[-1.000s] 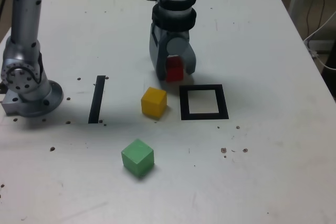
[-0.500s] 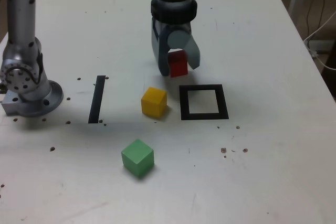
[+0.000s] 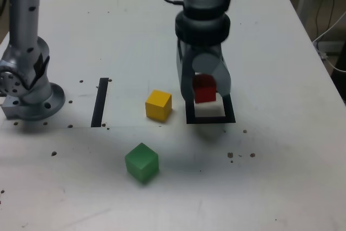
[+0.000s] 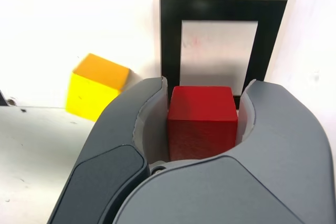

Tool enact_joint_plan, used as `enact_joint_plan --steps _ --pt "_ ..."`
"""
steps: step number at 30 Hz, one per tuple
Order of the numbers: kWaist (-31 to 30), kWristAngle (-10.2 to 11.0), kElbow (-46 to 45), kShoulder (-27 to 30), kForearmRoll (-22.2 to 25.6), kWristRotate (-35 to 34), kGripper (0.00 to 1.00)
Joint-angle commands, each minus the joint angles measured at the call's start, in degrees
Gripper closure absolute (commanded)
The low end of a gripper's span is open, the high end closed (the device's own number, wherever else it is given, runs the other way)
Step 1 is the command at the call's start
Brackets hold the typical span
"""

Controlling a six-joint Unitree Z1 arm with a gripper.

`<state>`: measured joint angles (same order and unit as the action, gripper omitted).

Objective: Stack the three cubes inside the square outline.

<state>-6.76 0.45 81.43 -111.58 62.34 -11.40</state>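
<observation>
My gripper (image 3: 205,91) is shut on the red cube (image 3: 205,88), holding it in the air just above the far part of the square outline (image 3: 211,119). In the wrist view the red cube (image 4: 201,119) sits squeezed between both fingers (image 4: 147,124), with the black square outline (image 4: 170,40) and its white centre beyond it. The yellow cube (image 3: 158,105) rests on the table to the exterior view's left of the outline, and it also shows in the wrist view as the yellow cube (image 4: 98,85). The green cube (image 3: 141,162) lies nearer the front edge.
A straight black strip (image 3: 100,101) lies on the white table (image 3: 281,177) at the exterior view's left of the yellow cube. The arm's grey base (image 3: 28,87) stands at the far left. Small dark specks dot the surface.
The gripper carried the red cube toward the exterior view's right and nearer, from behind the yellow cube to above the square outline. The yellow and green cubes stayed put.
</observation>
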Motion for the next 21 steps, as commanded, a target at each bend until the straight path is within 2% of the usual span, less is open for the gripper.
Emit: enact_joint_plan --steps 1,9,21 --pt "-0.5 0.0 0.4 -0.7 0.2 -0.3 0.84" --pt "-0.9 0.4 0.5 -0.6 1.5 -0.5 0.84" --pt "0.4 1.9 0.4 -2.9 -1.1 0.3 0.84"
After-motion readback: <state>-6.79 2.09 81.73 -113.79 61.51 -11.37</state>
